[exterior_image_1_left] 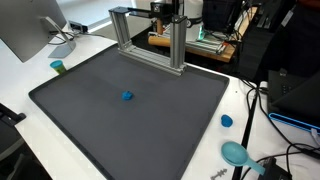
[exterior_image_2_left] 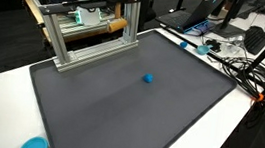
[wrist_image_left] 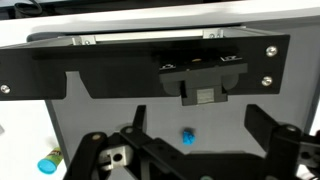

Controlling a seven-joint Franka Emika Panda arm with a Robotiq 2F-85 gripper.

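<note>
A small blue lump [exterior_image_1_left: 127, 96] lies alone near the middle of a dark grey mat [exterior_image_1_left: 90, 120], and it shows in both exterior views [exterior_image_2_left: 148, 78]. In the wrist view the blue lump [wrist_image_left: 187, 136] sits on the mat between and far below my gripper's [wrist_image_left: 197, 114] two black fingers. The jaws stand wide apart with nothing held or touched. The gripper is high above the mat. I cannot clearly make it out in either exterior view.
An aluminium frame [exterior_image_1_left: 150, 40] stands at the mat's back edge [exterior_image_2_left: 87, 29]. A teal cup [exterior_image_1_left: 58, 67], another blue lump [exterior_image_1_left: 227, 121] and a teal scoop [exterior_image_1_left: 236, 152] sit on the white table. Cables [exterior_image_2_left: 236, 66] trail at one side. A black plate [wrist_image_left: 150, 65] spans the wrist view.
</note>
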